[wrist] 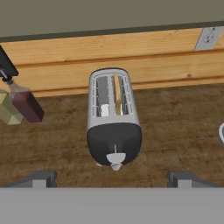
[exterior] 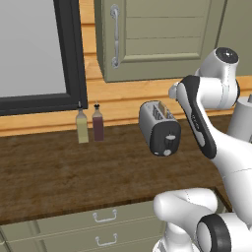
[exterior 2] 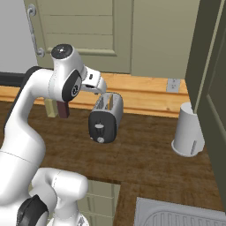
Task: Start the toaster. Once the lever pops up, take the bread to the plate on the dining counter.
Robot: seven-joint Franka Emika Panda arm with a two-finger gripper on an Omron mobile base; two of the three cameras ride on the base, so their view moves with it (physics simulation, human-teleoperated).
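The toaster [wrist: 113,120] stands upright on the dark wood countertop [exterior: 54,172], its black end face toward the arm. The whitish lever [wrist: 115,158] sits on that face, and the bread [wrist: 117,94] stands edge-up in one slot. The gripper [wrist: 111,178] hangs above the toaster with its jaws spread wide, holding nothing. Two bottles, one yellow [exterior: 82,127] and one dark red [exterior: 98,124], stand well off to one side of the toaster by the wall. A white cylindrical container [exterior 2: 189,130] stands apart on the toaster's other side.
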